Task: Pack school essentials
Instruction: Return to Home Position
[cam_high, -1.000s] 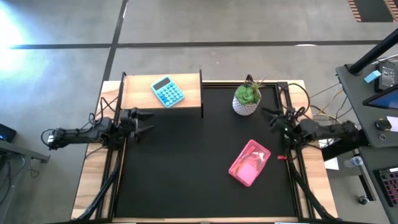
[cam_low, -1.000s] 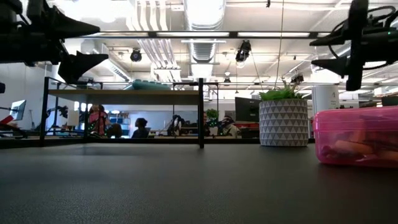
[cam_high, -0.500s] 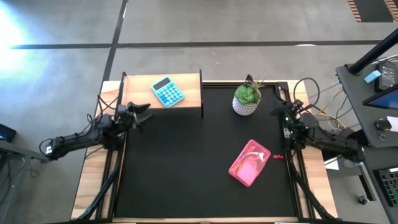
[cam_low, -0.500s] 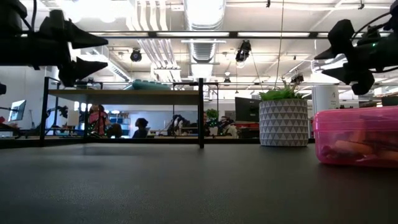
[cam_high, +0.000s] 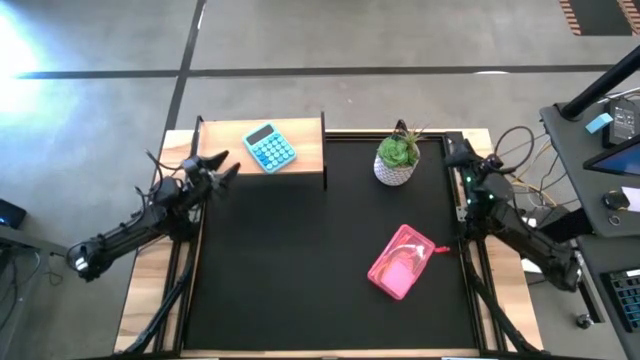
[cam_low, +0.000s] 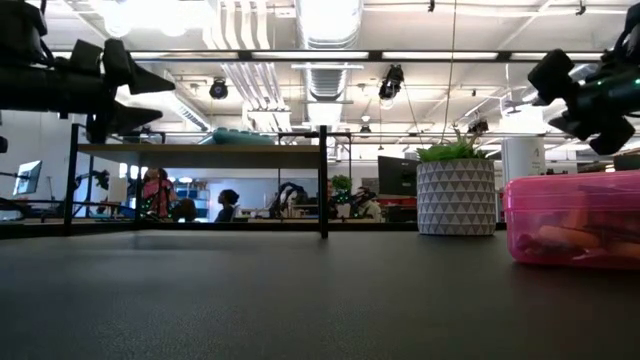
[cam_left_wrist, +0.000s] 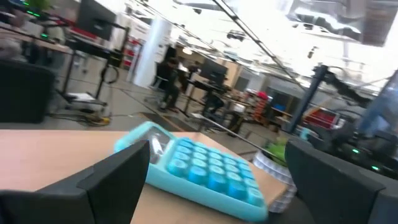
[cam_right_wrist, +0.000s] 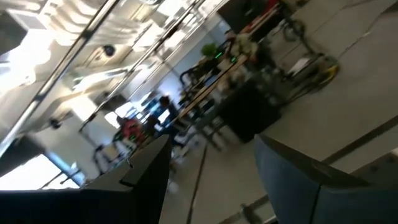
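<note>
Pink translucent plastic marks the pink supply box (cam_high: 401, 262), which from above lies with its lid shut at a slant on the right half of the black surface (cam_high: 300, 270). A potted plant (cam_high: 398, 158) stands beyond it near the far edge, well apart from the box. On a raised wooden shelf (cam_high: 225, 145) at the far left corner lies a light-blue calculator (cam_high: 270, 147). The left claw (cam_high: 220, 165) hovers at the surface's left edge, just beside the shelf and pointing toward it. The right claw (cam_high: 452, 150) hovers over the far right edge, near the plant.

From surface height, the box (cam_low: 575, 220) sits at the right with its lid down. Orange-pink shapes, the school essentials, show faintly through its wall, too blurred to tell apart. The plant's patterned white pot (cam_low: 455, 198) stands to its left. Both claws hang high above the surface: the left claw (cam_low: 165, 100) at the left, fingers spread, and the right claw (cam_low: 545, 97) at the right, also parted.

Past the left claw (cam_left_wrist: 217, 146), its two dark fingers stand wide, framing the calculator (cam_left_wrist: 205, 171) on the pale wood.

Past the right claw (cam_right_wrist: 213, 140), the fingers are likewise apart and empty, with only the blurred room behind them.
</note>
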